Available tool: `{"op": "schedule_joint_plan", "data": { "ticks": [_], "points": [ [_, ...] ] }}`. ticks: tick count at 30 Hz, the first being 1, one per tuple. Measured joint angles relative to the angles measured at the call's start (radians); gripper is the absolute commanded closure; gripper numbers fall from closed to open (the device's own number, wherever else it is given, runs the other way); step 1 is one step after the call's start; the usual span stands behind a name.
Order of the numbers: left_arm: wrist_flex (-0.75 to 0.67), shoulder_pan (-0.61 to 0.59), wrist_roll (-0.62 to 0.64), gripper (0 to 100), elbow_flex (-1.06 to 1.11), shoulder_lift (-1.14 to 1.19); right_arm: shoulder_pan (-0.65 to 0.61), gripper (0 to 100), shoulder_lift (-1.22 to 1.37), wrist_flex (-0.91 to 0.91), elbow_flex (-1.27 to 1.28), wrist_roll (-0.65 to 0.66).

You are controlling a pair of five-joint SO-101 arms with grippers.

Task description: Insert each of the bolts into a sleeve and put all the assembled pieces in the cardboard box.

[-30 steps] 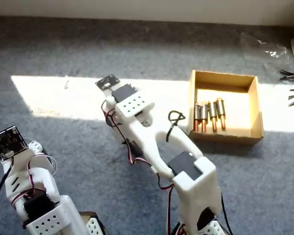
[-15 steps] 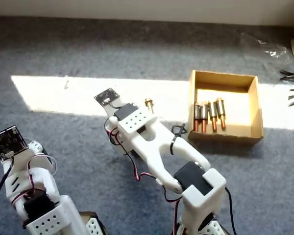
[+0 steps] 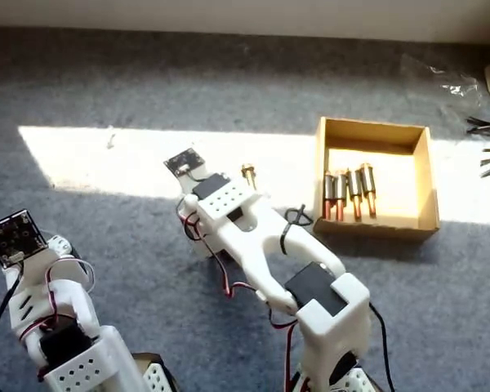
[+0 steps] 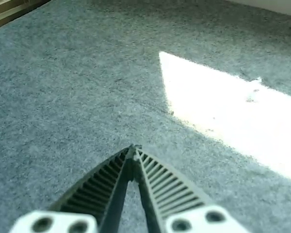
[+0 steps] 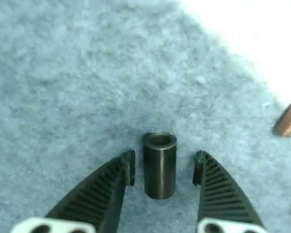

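Right end effector [image 5: 163, 164] released, fingers either side of sleeve [image 5: 159, 167], apart. Left end effector [image 4: 134, 151] clenched. Bolt [image 3: 249, 172] left of cardboard box [image 3: 374, 128].

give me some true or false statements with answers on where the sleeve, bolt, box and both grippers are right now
1. The right gripper is open, with the sleeve between its jaws. True.
2. The left gripper holds a bolt. False: it is shut on nothing, over bare carpet.
3. The cardboard box is empty. False: four assembled pieces lie side by side in it.
4. A loose bolt lies on the carpet outside the box. True.
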Motion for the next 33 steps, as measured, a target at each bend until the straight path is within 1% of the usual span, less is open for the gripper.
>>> {"op": "schedule_joint_plan", "data": {
  "ticks": [3,15,20,33],
  "points": [
    [0.0,0.0,0.0,99,0.0,0.0,0.0,89.6,0.0,0.0,0.0,0.0],
    [0.0,0.0,0.0,99,0.0,0.0,-0.003,90.3,0.0,-0.037,0.002,0.0],
    [0.0,0.0,0.0,99,0.0,0.0,-0.003,95.4,0.0,-0.041,0.002,0.0],
    [0.0,0.0,0.0,99,0.0,0.0,-0.005,95.7,0.0,-0.046,0.002,0.0]
  ]
}}
